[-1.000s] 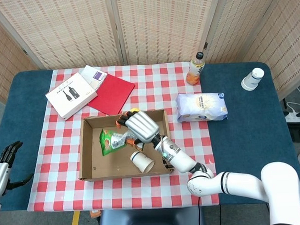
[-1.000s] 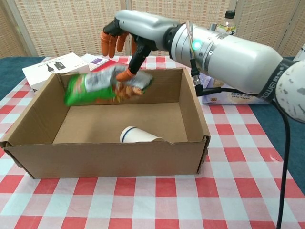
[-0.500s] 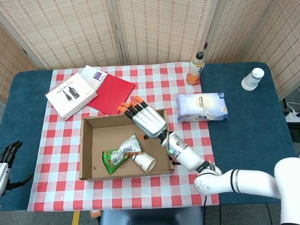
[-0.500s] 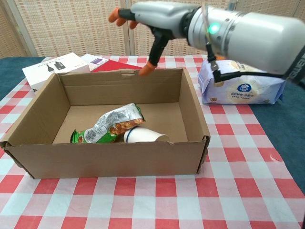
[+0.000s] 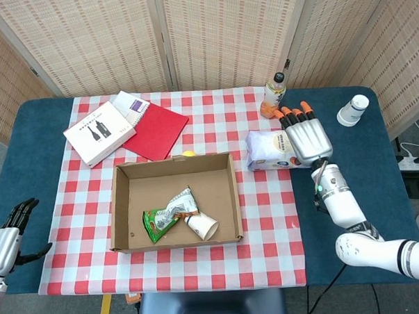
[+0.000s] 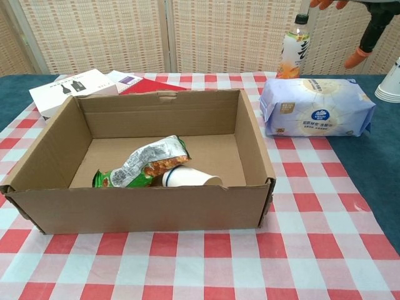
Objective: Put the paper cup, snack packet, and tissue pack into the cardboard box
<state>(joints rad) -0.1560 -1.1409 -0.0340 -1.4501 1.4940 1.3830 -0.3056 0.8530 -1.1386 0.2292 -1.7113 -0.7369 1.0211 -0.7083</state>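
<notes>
Right hand (image 5: 307,140) hovers with fingers spread and nothing in it above the white-and-blue plastic tissue pack (image 5: 279,150), which lies at 3 o'clock of the brown cardboard box (image 5: 123,207). The box holds the green snack packet (image 5: 166,214) and white paper cup (image 5: 201,226). Left hand (image 5: 10,232) is released and idle.

The cardboard box (image 5: 175,201) is sitting near the front of the desk (image 5: 42,143). The snack packet (image 5: 167,214) and paper cup (image 5: 201,226) are lying inside it, touching, cup to the right. The tissue pack (image 5: 273,149) is lying right of the box, apart from it, with the right hand (image 5: 305,139) hovering over its right end. A bottle (image 5: 273,96) is standing behind the pack.
</notes>
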